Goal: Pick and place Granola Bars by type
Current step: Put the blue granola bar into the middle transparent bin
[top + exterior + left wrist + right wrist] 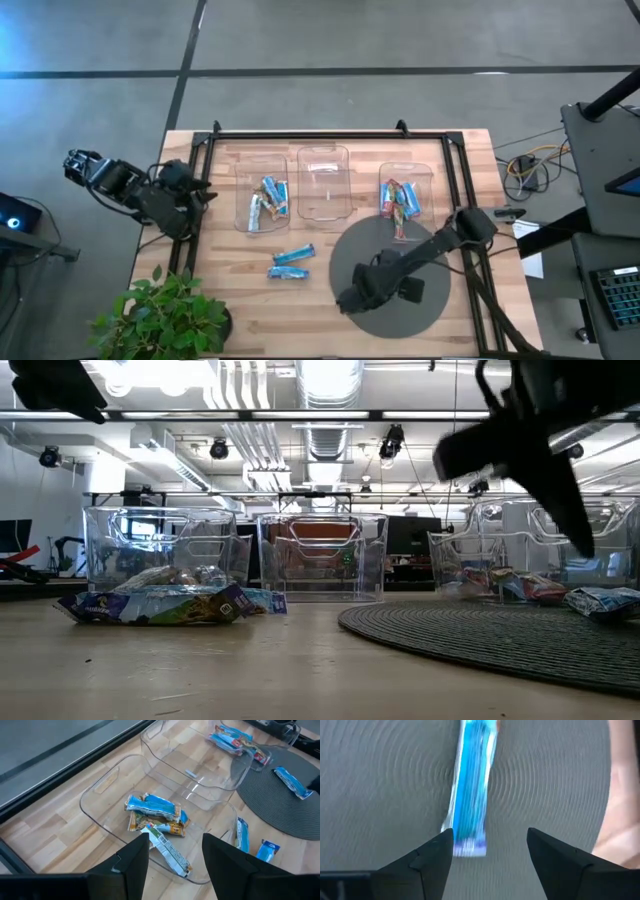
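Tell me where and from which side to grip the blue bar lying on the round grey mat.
Grip the blue bar across its narrow width near mid-length, coming straight down from above. It lies flat on the grey mat, so only its long side edges offer a pinch. The right end effector is open above the mat, with the bar's near end by one finger, so it probably needs centring first.
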Robot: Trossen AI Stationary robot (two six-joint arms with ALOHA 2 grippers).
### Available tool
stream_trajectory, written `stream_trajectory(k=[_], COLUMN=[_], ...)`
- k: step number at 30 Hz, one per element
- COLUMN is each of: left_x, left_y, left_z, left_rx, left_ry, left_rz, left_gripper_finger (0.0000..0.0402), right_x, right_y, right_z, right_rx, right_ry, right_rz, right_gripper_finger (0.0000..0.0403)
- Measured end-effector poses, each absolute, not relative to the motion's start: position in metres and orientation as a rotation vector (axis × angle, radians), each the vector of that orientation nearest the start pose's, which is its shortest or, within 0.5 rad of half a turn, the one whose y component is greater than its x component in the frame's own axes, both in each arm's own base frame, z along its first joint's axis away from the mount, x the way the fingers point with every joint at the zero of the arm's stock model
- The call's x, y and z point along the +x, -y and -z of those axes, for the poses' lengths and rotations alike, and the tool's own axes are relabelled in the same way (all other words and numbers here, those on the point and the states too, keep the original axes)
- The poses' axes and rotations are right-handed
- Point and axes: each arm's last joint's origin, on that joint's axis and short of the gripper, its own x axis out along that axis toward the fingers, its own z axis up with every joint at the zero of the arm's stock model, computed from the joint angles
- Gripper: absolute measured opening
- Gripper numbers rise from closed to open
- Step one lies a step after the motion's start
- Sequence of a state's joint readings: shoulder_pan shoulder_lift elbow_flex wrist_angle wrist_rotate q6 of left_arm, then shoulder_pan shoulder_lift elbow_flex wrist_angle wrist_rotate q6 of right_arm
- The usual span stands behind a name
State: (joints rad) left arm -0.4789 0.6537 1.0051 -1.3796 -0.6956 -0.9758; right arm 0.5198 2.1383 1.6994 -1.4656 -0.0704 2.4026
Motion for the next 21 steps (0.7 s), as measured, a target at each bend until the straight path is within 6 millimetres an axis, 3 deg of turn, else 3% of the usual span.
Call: stream_trajectory(k=[5, 12, 21], left_x=[0.068, 0.07, 0.07], left_y=[0.015, 0.015, 0.015], left_z=[-0.323, -0.315, -0.313], left_rx=[-0.351, -0.354, -0.351], left_ry=[-0.665, -0.68, -0.681], left_rz=[-0.583, -0.603, -0.607], left_gripper_finger=[0.0168, 0.0168, 0.0168], right_x=[0.324, 0.319, 0.311], right_y=[-0.168, -0.155, -0.15], right_z=[-0.174, -0.141, -0.138], right_rx=[1.17, 1.228, 1.176], right_ry=[-1.112, -1.093, -1.087], right_rz=[1.767, 1.772, 1.78], right_gripper_finger=[0.0238, 0.0226, 0.0186])
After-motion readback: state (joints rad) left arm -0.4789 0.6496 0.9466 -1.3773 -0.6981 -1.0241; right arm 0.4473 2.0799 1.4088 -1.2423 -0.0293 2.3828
